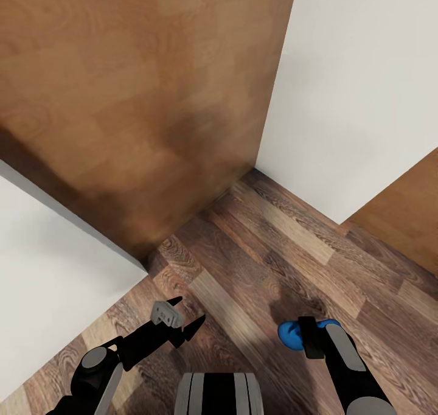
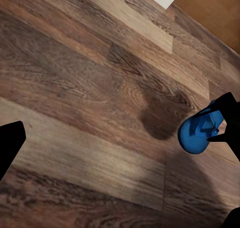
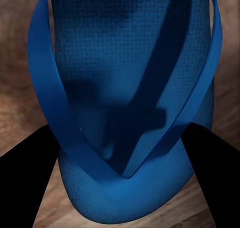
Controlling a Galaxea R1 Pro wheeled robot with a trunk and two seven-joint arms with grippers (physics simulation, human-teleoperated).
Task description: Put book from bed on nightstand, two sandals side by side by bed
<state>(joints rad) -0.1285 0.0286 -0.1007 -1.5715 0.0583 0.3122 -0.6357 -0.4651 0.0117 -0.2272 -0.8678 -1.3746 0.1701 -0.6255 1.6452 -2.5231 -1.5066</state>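
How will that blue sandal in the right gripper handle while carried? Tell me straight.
The sandal probably flexes: its thin straps look soft. It seems light, since the right gripper holds it above the wood floor without visible sag. Flat-soled, it should not roll once put down.

A sandal sits in the right pincer, seemingly above the floor.

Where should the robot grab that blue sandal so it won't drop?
Probably right where the right gripper has it: the blue sandal by its narrow width, one finger on each long edge, near the point where the straps meet. The sole is thin and long, so pinching across it likely holds better than pinching an end.
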